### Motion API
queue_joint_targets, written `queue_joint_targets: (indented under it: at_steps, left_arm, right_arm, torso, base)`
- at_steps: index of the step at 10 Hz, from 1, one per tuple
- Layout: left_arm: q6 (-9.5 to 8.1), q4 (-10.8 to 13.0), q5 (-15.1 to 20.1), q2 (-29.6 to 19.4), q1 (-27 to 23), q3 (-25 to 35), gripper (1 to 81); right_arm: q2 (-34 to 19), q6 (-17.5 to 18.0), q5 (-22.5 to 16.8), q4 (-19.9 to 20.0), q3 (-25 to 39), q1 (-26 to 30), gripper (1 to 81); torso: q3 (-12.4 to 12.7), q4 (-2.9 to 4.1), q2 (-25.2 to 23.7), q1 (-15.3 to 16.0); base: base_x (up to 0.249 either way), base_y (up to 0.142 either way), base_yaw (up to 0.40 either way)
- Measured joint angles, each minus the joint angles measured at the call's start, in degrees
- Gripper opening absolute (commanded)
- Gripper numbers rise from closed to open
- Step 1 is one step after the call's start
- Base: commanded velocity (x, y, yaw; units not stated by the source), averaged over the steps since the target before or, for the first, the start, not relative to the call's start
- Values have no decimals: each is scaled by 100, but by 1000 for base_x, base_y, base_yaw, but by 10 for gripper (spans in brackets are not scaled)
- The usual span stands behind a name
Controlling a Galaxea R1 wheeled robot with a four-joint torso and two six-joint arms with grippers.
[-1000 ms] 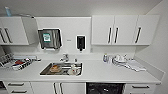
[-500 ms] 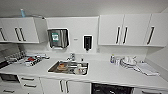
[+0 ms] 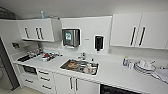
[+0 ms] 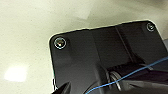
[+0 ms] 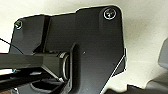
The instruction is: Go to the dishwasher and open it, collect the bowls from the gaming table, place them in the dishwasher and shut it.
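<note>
You're facing the kitchen counter (image 3: 120,75), with the sink (image 3: 79,66) ahead. The dishwasher (image 3: 117,90) is the dark-fronted unit under the counter, low on the near right, cut off by the frame edge. I can't tell whether either gripper is open or closed, nor how far either sits from the dishwasher. Drive in skewed and, I'd judge, you risk clipping the white cabinet doors (image 3: 75,86) beside it or missing the handle
</note>
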Motion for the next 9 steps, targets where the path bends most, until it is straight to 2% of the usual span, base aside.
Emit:
queue_joint_targets:
  at_steps: [3,6,9]
  left_arm:
    - [2,2,-140,-171,10,243,811]
    - [0,0,-201,-516,46,877,811]
    - [0,0,-243,-795,77,1190,811]
  right_arm:
    - [-13,-55,-55,-71,0,2,811]
    - [-188,-69,15,-104,226,2,811]
    - [-769,-69,138,-107,1495,-13,811]
  torso:
    - [0,0,0,0]
    - [0,0,0,0]
    - [0,0,0,0]
  base:
    - [0,0,371]
    - [0,0,371]
    - [0,0,371]
